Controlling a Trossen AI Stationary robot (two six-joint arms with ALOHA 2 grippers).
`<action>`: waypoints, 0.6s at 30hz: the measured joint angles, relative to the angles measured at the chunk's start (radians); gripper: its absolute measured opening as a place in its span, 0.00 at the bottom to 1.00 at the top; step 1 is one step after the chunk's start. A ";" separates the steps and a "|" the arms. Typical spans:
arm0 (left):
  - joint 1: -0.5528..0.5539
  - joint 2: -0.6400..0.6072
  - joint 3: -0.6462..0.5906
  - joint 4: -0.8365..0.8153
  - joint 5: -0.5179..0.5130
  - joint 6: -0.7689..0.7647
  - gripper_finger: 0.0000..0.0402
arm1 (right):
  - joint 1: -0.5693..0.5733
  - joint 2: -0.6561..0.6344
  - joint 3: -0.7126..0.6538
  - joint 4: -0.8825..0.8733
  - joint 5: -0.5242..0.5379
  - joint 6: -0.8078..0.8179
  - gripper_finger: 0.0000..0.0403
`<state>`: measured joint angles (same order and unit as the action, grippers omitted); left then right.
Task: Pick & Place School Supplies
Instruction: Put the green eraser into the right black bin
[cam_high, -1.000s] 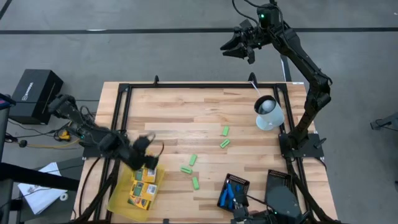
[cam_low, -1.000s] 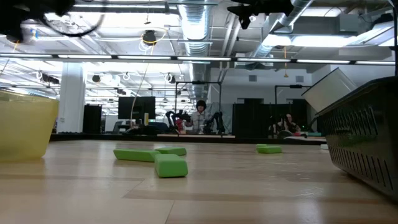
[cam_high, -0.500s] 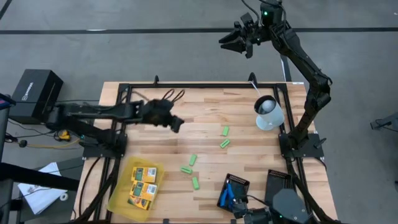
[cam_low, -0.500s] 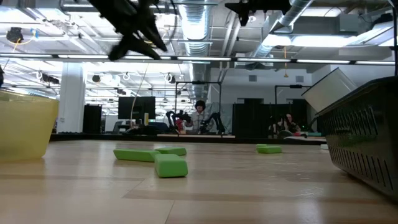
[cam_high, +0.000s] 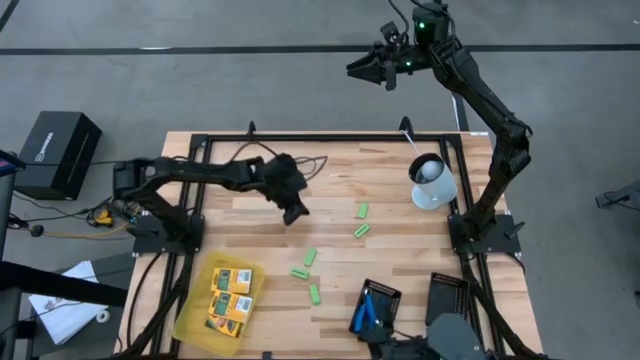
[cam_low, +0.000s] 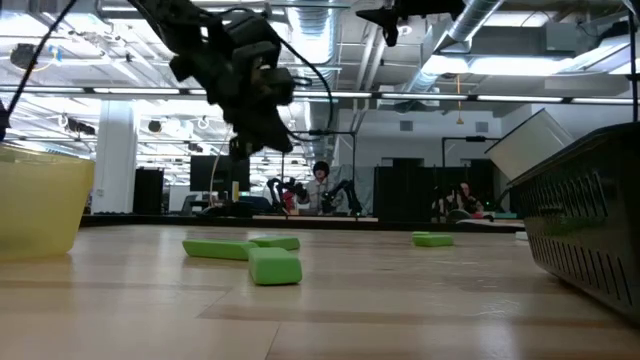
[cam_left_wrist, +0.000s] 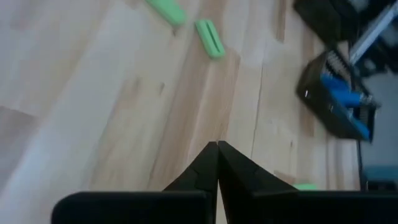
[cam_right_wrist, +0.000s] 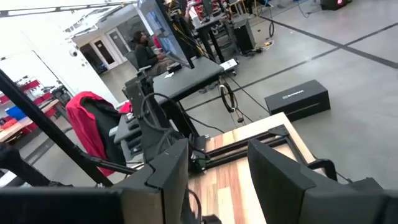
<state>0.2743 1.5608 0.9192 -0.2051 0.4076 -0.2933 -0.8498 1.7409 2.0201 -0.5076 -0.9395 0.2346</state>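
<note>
Yellow tray with orange packs; left tool pressed together, empty.

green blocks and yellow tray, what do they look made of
Green blocks: probably matte rubber or foam, some with a dark stripe along the top, with soft rounded edges and no shine. Yellow tray: looks like glossy translucent plastic, since light passes through its wall in the low view.

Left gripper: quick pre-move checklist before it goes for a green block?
1. Left gripper empty: ok, fingers shut on nothing.
2. Jaws open for a pick: not ok, shut.
3. Green blocks reachable: ok, five loose on the table, apart from each other.
4. Yellow tray has room: ok, holds packs, bare space left.
5. Right gripper out of the way: ok, raised beyond the table's far edge, open.
</note>
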 joint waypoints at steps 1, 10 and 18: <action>-0.008 0.015 0.000 0.007 0.002 0.006 0.00 | 0.004 0.000 0.000 0.000 0.002 0.001 0.39; -0.055 0.074 -0.012 0.160 0.002 0.046 0.00 | 0.019 0.000 0.000 -0.006 0.002 0.002 0.39; -0.112 0.074 -0.163 0.366 0.011 -0.074 0.00 | 0.018 0.000 0.000 -0.008 0.001 0.002 0.39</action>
<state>0.1620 1.6348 0.7564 0.1611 0.4183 -0.3675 -0.8314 1.7409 2.0201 -0.5161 -0.9385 0.2367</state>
